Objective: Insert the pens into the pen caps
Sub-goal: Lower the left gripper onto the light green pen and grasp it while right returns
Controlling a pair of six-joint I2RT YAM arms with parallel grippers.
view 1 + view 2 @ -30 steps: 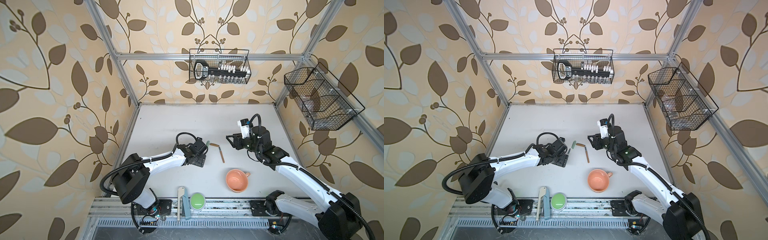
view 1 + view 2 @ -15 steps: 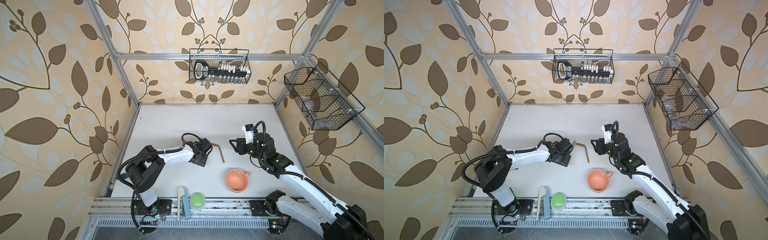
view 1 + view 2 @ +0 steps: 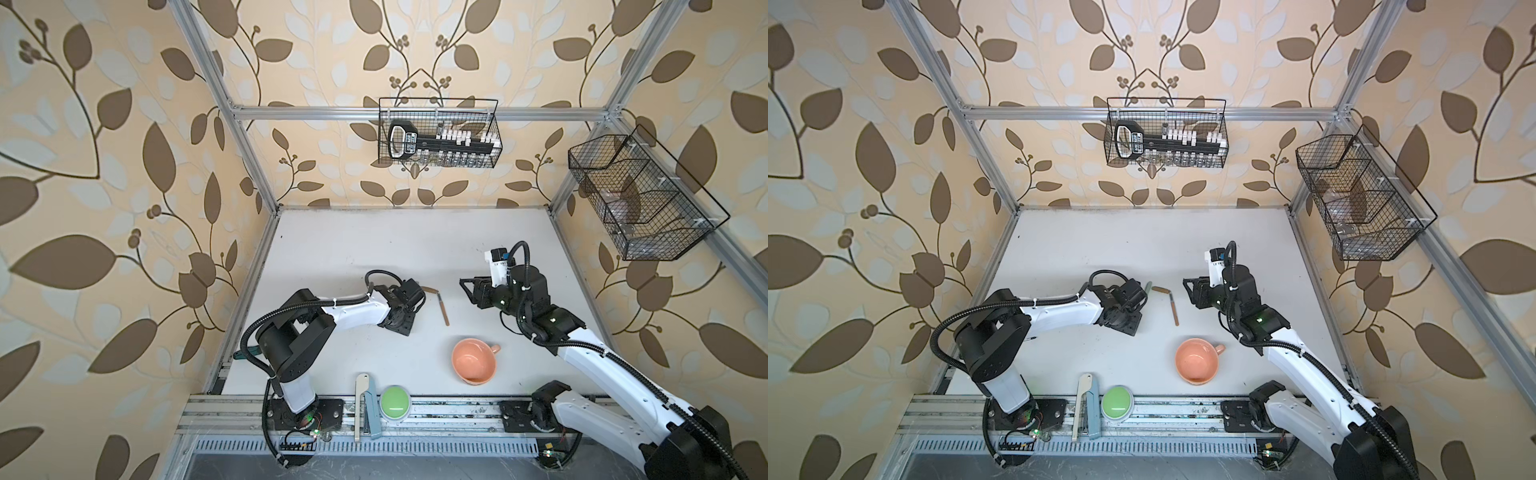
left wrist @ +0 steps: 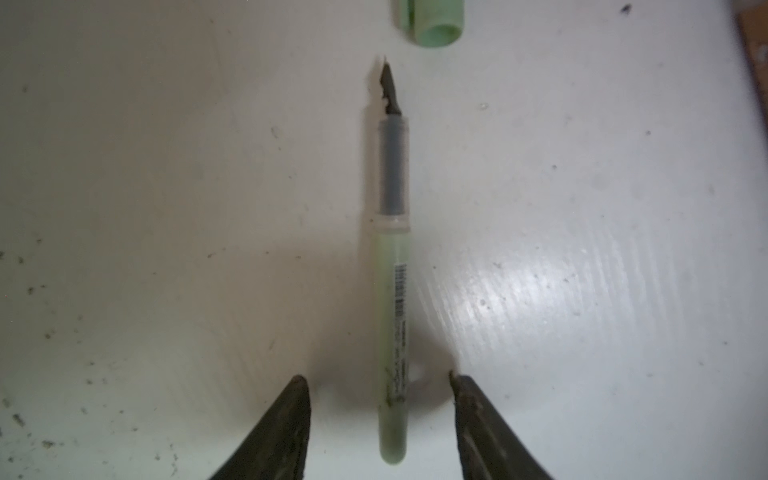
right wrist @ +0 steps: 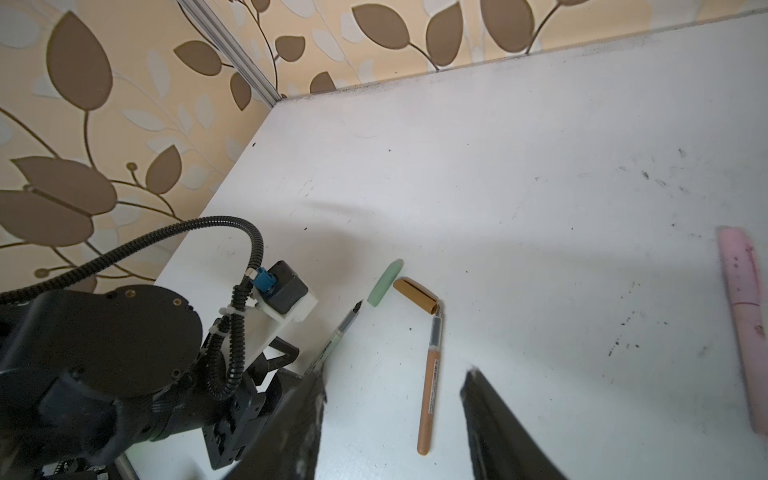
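White tabletop point(image 3: 374, 241), scuffed and speckled, is filling the lower middle of both top views as I am watching from my station. Just left of its centre the grey-green pen point(image 4: 392, 291) is lying flat and uncapped. Its dark tip is pointing towards the open mouth of the green cap point(image 4: 432, 25), which is sitting just beyond it, slightly off line and not touching. The left gripper point(image 4: 377, 376) is straddling the pen's rear end, its jaws standing apart with a gap on each side, so it is gripping nothing.

Just to the right, the tan pen point(image 3: 444, 309) is lying with its tip meeting the mouth of the tan cap point(image 3: 430, 289) at an angle, not pushed in. The right gripper point(image 5: 395, 372) is hovering right of centre, jaws spread and empty, facing the tan pen.

I am seeing the pink pen point(image 5: 744, 332) only in the right wrist view, flat on the table. The pink cap point(image 5: 735, 266) is looking seated on it, though I cannot be sure.

Lower down, a peach cup point(image 3: 473, 359) is standing, and a green button point(image 3: 395, 403) is sitting on the front rail.
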